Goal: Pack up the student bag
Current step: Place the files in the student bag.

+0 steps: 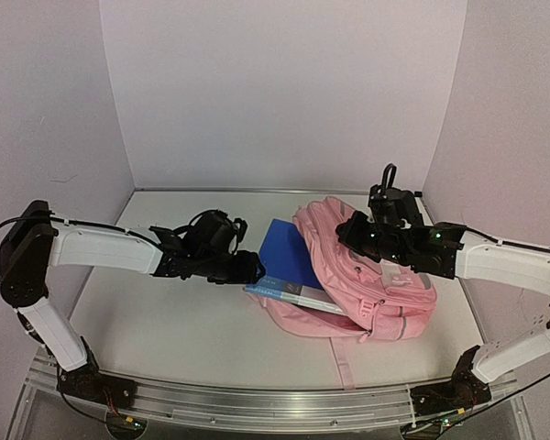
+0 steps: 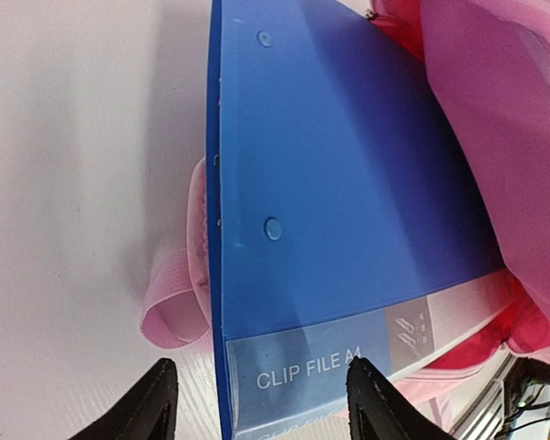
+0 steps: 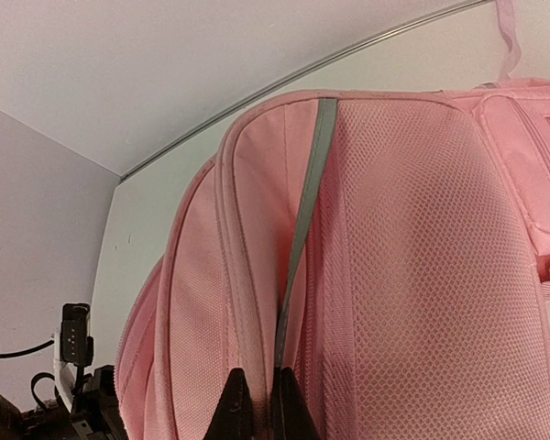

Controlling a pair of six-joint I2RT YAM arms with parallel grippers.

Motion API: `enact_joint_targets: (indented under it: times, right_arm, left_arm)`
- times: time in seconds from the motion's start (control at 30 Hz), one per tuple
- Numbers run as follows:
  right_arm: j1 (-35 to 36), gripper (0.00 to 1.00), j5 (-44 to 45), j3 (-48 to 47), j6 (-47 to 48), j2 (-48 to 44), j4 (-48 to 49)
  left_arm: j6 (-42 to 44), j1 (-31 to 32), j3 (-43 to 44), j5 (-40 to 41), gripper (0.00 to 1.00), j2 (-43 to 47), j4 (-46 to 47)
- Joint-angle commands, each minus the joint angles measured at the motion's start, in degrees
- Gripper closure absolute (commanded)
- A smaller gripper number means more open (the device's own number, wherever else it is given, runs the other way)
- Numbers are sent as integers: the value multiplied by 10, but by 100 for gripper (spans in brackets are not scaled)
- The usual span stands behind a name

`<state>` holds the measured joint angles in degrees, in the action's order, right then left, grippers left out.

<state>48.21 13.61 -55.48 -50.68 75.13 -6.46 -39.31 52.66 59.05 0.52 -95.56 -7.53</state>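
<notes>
Your student bag (image 1: 385, 284) lies on its side on the table (image 1: 165, 321), right of centre, mouth facing left, and the blue clip file (image 1: 289, 249) pokes out of that mouth, part in and part out. Your right gripper (image 3: 259, 390) sits on top of the bag, fingers drawn narrow and pinching the fabric right where the grey reflective strip (image 3: 302, 229) runs down between them; I judge that grip is what holds the opening up, so don't let it slacken. Your left gripper (image 2: 261, 376) is at the file's outer end, fingers spread wide with the labelled corner lying between them, and not clamped as far as I can see. To slide it home, push along the file's length, flat and low, and watch the pink strap loop (image 2: 170, 312) just beside the spine so it doesn't snag. The white label (image 2: 302, 367) on the file reads "CLIP FILE A4"; the small logo beside it is too fine to read.
</notes>
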Motion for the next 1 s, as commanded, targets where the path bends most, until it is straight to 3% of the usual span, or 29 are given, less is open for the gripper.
enact_joint_targets:
  times: [0.0, 0.17, 0.27, 0.6, 0.97]
  right_arm:
    - [5, 100, 14, -27, 11, -47, 146]
    - [5, 100, 13, -29, 12, -44, 146]
    - [5, 100, 12, -27, 14, -43, 146]
    - [5, 100, -6, -24, 6, -24, 147]
    - [5, 100, 1, -18, 4, -4, 152]
  left_arm:
    - [10, -3, 24, -59, 51, -24, 20]
    - [3, -2, 41, -99, 73, -53, 52]
    - [-6, 1, 51, -119, 82, -65, 84]
    - [-35, 13, 134, -188, 85, -160, 165]
    - [-36, 45, 220, -237, 86, -222, 180]
